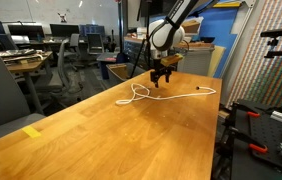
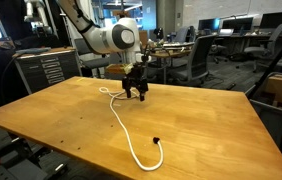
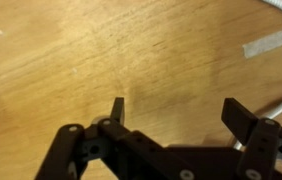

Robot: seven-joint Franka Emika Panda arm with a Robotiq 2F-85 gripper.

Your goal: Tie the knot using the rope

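The rope (image 1: 141, 95) is a thin white cord lying on the wooden table (image 1: 91, 130). In an exterior view it forms a small loop near the far edge and runs right to a dark tip (image 1: 214, 91). In an exterior view it (image 2: 129, 135) curves from the loop toward the near edge, ending in a dark tip (image 2: 156, 140). My gripper (image 1: 161, 78) hovers just above the table beside the loop, also seen in an exterior view (image 2: 134, 92). In the wrist view the gripper (image 3: 176, 112) is open and empty over bare wood, with rope at the right edge (image 3: 281, 105).
A yellow tape strip (image 1: 33, 131) lies near the table's front corner. A pale tape piece (image 3: 266, 42) shows in the wrist view. Office chairs and desks (image 2: 206, 55) stand behind the table. A rack with red-handled tools (image 1: 266, 125) stands at the table's right side.
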